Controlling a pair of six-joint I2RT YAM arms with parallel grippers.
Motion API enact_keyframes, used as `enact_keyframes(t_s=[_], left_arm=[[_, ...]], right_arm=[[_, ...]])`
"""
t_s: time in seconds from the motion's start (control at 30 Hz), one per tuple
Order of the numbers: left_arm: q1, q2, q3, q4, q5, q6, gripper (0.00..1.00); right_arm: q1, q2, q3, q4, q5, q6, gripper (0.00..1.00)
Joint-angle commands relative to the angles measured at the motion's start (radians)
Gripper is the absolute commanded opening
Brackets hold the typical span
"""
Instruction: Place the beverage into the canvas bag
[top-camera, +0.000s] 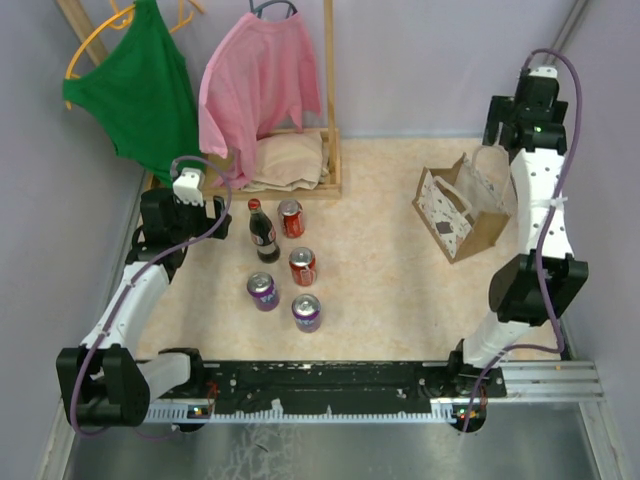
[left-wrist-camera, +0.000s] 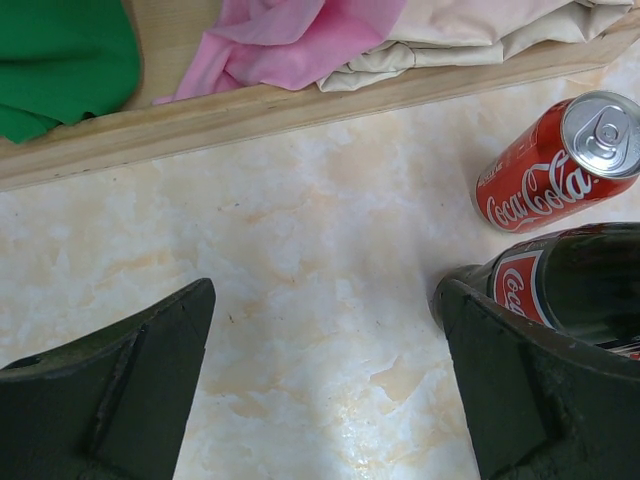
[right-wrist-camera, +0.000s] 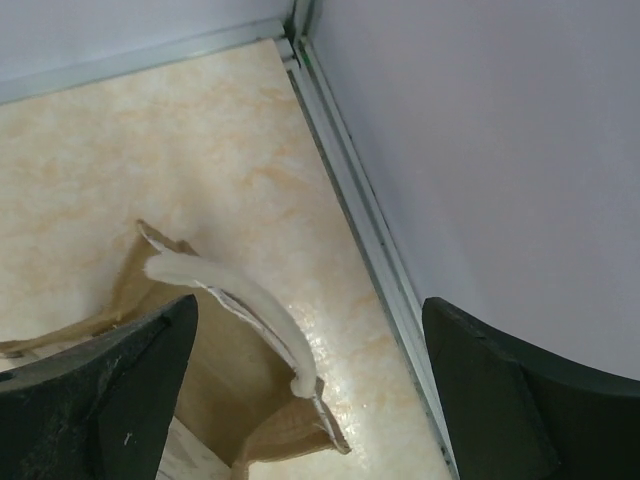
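Left gripper (left-wrist-camera: 325, 300) wide open, empty; dark glass cola bottle (left-wrist-camera: 575, 270) just beside one finger. Right gripper (right-wrist-camera: 310, 312) likewise spread, empty, over tan canvas bag (right-wrist-camera: 225, 392).

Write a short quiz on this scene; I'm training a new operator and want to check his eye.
1. True or false: the left tool is shut on the cola bottle.
2. How many purple cans stand on the table?
3. Which tool is nearer the canvas bag: A) left, B) right?
Key: 1 false, it is open; 2 two; 3 B, the right tool.
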Motion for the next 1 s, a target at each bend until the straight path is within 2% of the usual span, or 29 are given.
enact_keyframes(t_s=[0.0,0.17,0.37,0.53,0.8,0.97], left_arm=[[-0.006,-0.009,0.026,0.01,0.01,-0.015,1.0],[-0.006,-0.007,0.023,-0.001,0.022,-0.024,1.0],[-0.006,-0.004,0.018,-0.001,0.029,-0.026,1.0],[-0.005,0.008,0.018,0.009,0.042,-0.038,1.0],[-0.005,0.03,0.03,0.017,0.056,-0.05,1.0],[-0.005,0.034,0.028,0.022,0.062,-0.063,1.0]], right_arm=[[-0.091,0.05,0.046,-0.018,-0.126,-0.042,0.94],[-0.145,0.067,0.01,-0.023,-0.355,-0.045,0.94],[-0.145,0.024,-0.138,0.015,-0.476,-0.056,0.94],[-0.145,0.023,-0.234,0.025,-0.493,-0.075,0.94],[-0.146,0.017,-0.359,0.089,-0.421,-0.131,0.92],[-0.145,0.02,-0.417,0.13,-0.405,-0.139,0.82]])
